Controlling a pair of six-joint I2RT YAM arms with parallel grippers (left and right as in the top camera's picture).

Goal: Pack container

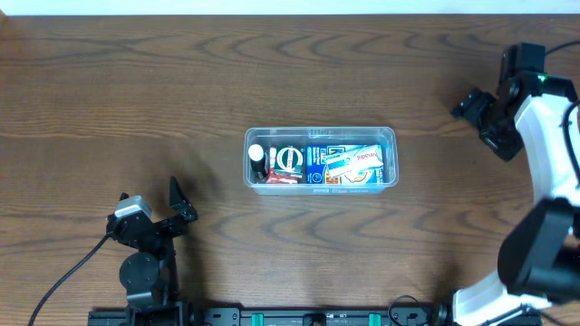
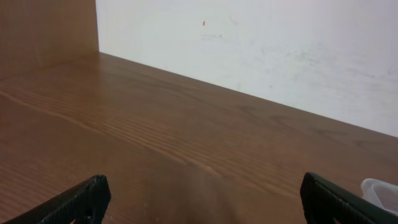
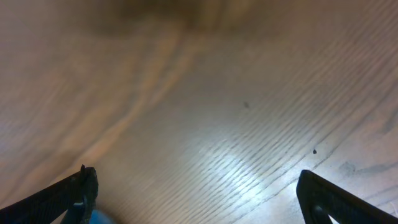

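The clear plastic container sits at the table's middle. It holds several small packets, among them a blue-and-white flat box and a small dark bottle with a white cap. A corner of the container's rim shows at the right edge of the left wrist view. My left gripper is open and empty near the front left, well left of the container; it also shows in the left wrist view. My right gripper is open and empty at the far right, over bare table in the right wrist view.
The wooden table spreads round the container. A white wall stands beyond the table's far edge in the left wrist view. A small blue blur shows beside the right gripper's left finger.
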